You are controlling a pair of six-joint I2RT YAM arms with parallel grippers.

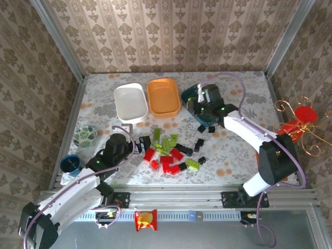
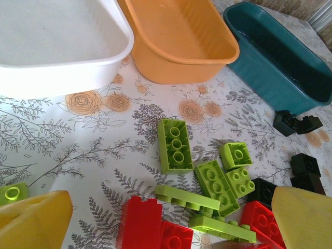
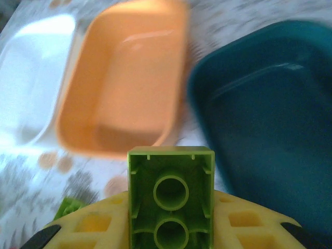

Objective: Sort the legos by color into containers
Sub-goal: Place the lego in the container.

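patterned bowl and blue mug sit at the left of the table, well apart from the brick pile; white tray, orange tray and teal tray line the far side; right gripper hangs at the trays, pinching a lime brick; left gripper spread wide above the pile

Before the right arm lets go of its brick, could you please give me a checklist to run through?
1. Grip on green brick by right hand: ok.
2. Insides of white tray and orange tray bare: ok.
3. Visible part of teal tray bare: ok.
4. Whether right hand hangs squarely over one tray: cannot tell.
5. The left hand open, well apart from right hand: ok.
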